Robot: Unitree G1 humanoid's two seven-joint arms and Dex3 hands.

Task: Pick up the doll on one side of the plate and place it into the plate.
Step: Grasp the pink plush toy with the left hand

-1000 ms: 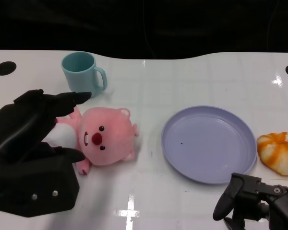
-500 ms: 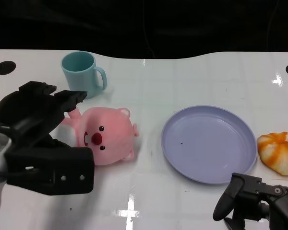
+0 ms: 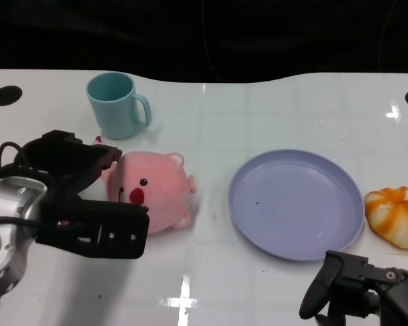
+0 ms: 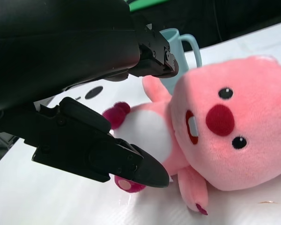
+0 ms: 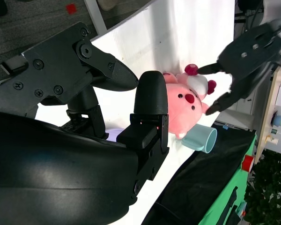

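The pink doll [image 3: 153,193] lies on the white bench [image 3: 258,109] at centre left of the head view, well left of the lavender plate [image 3: 296,204], which holds nothing. So nothing of the task is done: grasp, carry and release all remain. The left hand [image 3: 75,193], at the left of the frame, brackets the doll's body with its fingers apart; the left wrist view shows fingers [image 4: 131,161] on either side of the belly with a gap, so I judge it spread and holding nothing. The right hand [image 3: 357,292] rests at lower right, partly cut off by the frame edge, fingers shut with nothing visible between them. Whether any left fingertip touches the plush is hard to tell; the hand covers the doll's legs in the head view.
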